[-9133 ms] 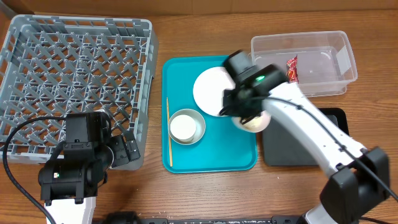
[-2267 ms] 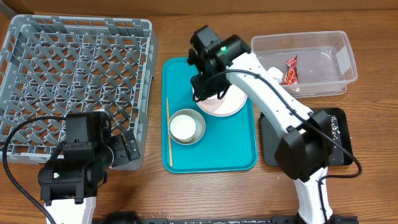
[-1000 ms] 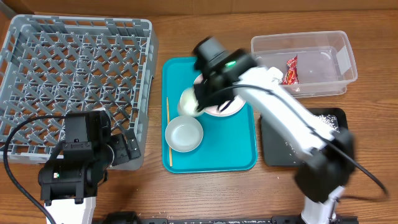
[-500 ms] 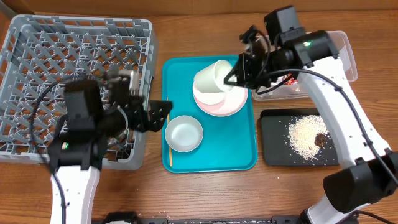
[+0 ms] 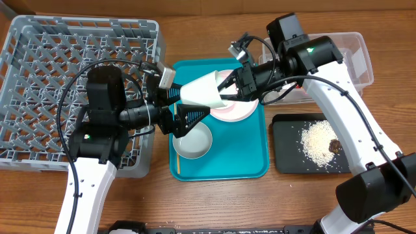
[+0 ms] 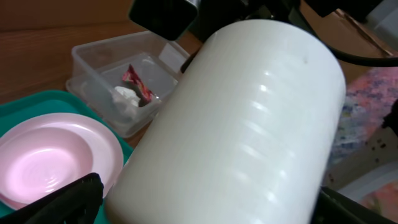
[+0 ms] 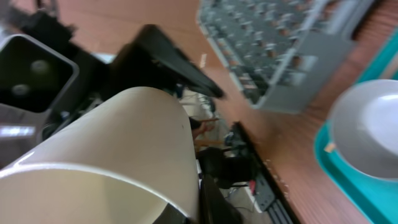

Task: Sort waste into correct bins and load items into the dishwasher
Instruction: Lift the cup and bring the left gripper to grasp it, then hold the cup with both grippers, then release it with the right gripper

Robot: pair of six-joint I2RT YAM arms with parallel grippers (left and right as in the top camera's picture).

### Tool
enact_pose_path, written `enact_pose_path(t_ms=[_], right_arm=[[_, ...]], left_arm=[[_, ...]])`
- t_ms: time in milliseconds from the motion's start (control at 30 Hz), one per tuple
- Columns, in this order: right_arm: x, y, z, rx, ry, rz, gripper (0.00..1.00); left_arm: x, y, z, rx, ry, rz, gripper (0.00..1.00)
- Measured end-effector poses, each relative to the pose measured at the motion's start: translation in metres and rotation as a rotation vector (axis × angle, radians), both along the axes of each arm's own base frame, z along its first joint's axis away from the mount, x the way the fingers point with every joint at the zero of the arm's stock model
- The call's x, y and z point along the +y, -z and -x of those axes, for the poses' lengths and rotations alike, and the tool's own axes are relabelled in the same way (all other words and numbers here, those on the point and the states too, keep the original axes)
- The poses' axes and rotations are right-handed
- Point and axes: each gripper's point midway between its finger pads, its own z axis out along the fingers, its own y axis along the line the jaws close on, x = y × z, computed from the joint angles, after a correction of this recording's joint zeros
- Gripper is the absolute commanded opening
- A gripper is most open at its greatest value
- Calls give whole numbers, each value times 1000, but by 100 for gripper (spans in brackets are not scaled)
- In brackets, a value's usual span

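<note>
Over the teal tray, in mid-air, the white cup lies on its side, mouth toward the right arm and base toward the left arm. Right fingers are pressed together on the cup's rim, pinching it. In the right wrist view the rim and cup wall fill the near frame. Left fingers are spread wide, one on either side of the cup body. In the left wrist view the cup fills most of the frame with the finger tips at the lower corners. Can't tell whether they touch the cup.

On the teal tray below:
- Grey bowl sits upright, front-left, just under the left fingers.
- Pink plate lies behind the bowl, beneath the cup's mouth end.
- Thin wooden stick lies along the tray's left edge, its far end hidden by the left arm.

Grey dish rack sits on the counter left of the teal tray, partly covered by the left arm.

Clear tub is at back right, partly behind the right arm. Red wrapper and white paper scrap are inside it, seen from the left wrist.

Black tray is right of the teal tray, in front of the tub. Rice pile lies on it, with the brown lump at the pile's right edge.
</note>
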Motion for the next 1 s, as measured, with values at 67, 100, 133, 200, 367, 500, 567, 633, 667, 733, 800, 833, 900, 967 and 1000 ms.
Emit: enact_pose_path(t_ms=[67, 100, 133, 200, 367, 500, 567, 633, 667, 733, 800, 833, 900, 967, 1000], right_arm=[[3, -5, 4, -6, -23, -33, 4], [4, -7, 6, -7, -31, -45, 4], [5, -8, 7, -8, -38, -55, 4], [6, -10, 8, -7, -45, -67, 4], [6, -12, 9, -3, -49, -75, 4], [6, -13, 11, 15, -50, -79, 4], [5, -13, 11, 21, -49, -77, 4], [5, -13, 12, 27, -49, -75, 4], [5, -12, 12, 27, -49, -75, 4], [5, -12, 12, 31, -49, -74, 4], [4, -12, 13, 38, -48, -72, 4], [4, -12, 13, 39, -48, -72, 4], [4, -12, 13, 39, -47, -71, 4], [4, -12, 13, 38, -47, -70, 4], [4, -12, 13, 38, -46, -70, 4]], left_arm=[[-4, -2, 4, -3, 22, 7, 100], [-6, -2, 5, -5, 31, 9, 98], [-7, -3, 6, -6, 38, 11, 95], [-9, -4, 7, -11, 47, 15, 91], [-12, -8, 9, -33, 68, 27, 86], [-13, -13, 8, -60, 75, 34, 86], [-13, -13, 8, -63, 77, 36, 86], [-13, -14, 8, -65, 78, 37, 86], [-13, -14, 8, -68, 78, 37, 85], [-14, -15, 7, -77, 80, 39, 85], [-14, -18, 7, -88, 84, 43, 84], [-14, -18, 7, -91, 84, 45, 84], [-14, -20, 7, -90, 85, 50, 84], [-15, -20, 7, -85, 85, 54, 83], [-15, -21, 8, -83, 86, 55, 82]])
